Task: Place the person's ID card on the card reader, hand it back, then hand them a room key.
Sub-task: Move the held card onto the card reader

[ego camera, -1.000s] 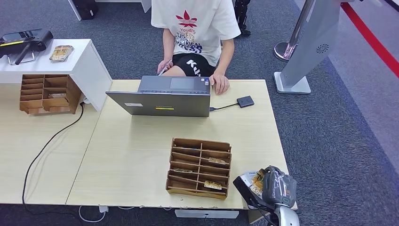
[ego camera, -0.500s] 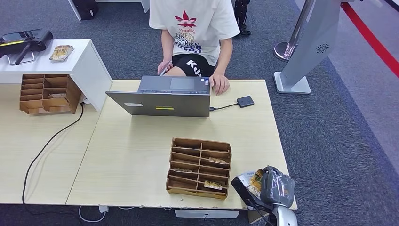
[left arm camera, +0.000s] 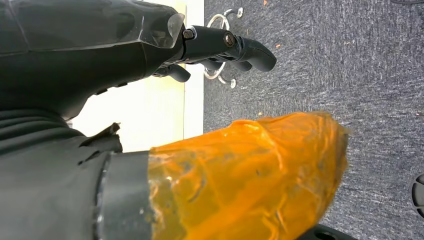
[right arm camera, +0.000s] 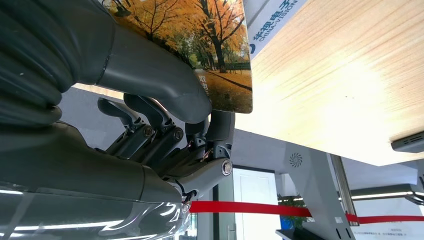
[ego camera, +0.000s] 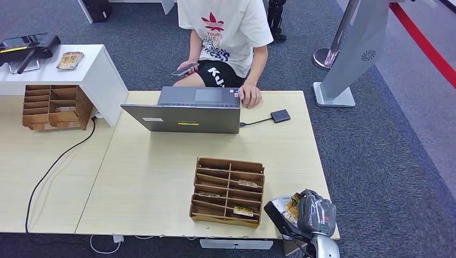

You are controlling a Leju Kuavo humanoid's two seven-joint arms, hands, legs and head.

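- The right hand pinches a card with an autumn-tree picture at the desk's near right corner, beside the wooden tray. It looks like the room key.
- The reader lies under the card in the right hand, at the same corner of the desk.
- The left hand holds nothing, fingers loosely curled.
- Handing the key over seems to remain.

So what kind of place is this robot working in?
Probably a mock hotel check-in desk: a person waits across a wooden table with a laptop, a card reader and a card organiser, while the right robot hand holds a printed card.
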